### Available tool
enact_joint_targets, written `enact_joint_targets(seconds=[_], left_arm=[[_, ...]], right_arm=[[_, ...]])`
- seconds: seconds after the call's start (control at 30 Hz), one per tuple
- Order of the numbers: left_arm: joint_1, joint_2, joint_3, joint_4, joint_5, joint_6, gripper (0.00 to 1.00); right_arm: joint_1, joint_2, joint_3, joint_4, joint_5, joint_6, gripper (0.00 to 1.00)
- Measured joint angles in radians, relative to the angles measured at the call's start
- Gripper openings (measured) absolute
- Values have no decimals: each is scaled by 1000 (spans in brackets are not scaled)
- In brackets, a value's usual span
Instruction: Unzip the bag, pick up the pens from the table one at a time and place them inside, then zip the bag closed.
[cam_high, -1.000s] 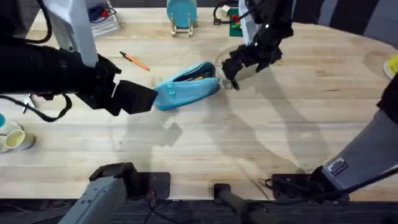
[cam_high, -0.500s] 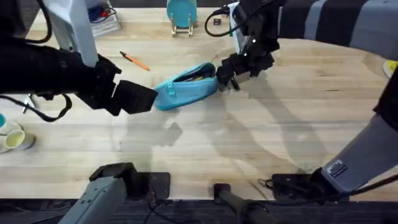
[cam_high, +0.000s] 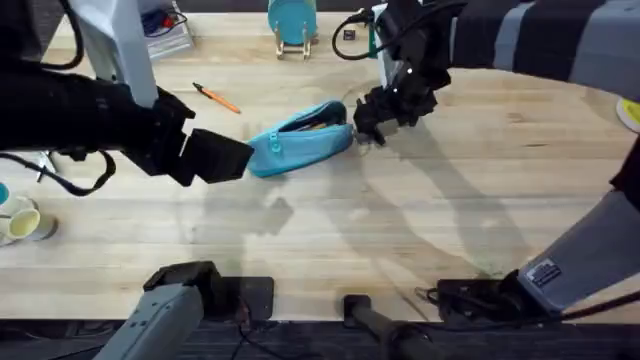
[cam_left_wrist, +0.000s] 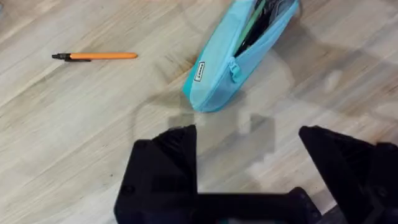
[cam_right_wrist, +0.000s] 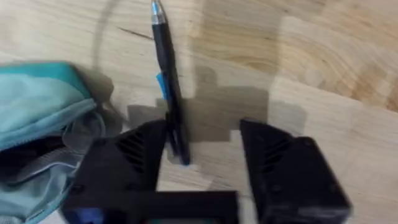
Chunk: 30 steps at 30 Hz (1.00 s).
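From overhead, the bag (cam_high: 300, 138) lies unzipped at upper centre of the table (cam_high: 420, 220), my left gripper (cam_high: 232, 160) at its left end and my right gripper (cam_high: 378, 118) off its right end; the orange pen (cam_high: 216, 98) lies upper left. My right wrist view adds the black pen (cam_right_wrist: 168, 81) lying flat beside one of my spread fingers (cam_right_wrist: 124, 155), not gripped. My left wrist view shows my fingers (cam_left_wrist: 163, 163) wide apart, holding nothing. Since a second ago, my right gripper has edged closer to the bag.
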<state>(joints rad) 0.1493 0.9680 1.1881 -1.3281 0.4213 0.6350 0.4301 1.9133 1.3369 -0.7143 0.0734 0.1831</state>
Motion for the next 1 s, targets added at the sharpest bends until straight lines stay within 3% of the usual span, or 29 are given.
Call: enact_joint_targets(seconds=[0.37, 1.0], left_arm=[[0, 0, 0, 0, 0, 0, 995], [0, 0, 0, 0, 0, 0, 996]], right_arm=[[-1, -2, -1, 9, 19, 23, 58], [-2, -3, 0, -2, 20, 23, 34]])
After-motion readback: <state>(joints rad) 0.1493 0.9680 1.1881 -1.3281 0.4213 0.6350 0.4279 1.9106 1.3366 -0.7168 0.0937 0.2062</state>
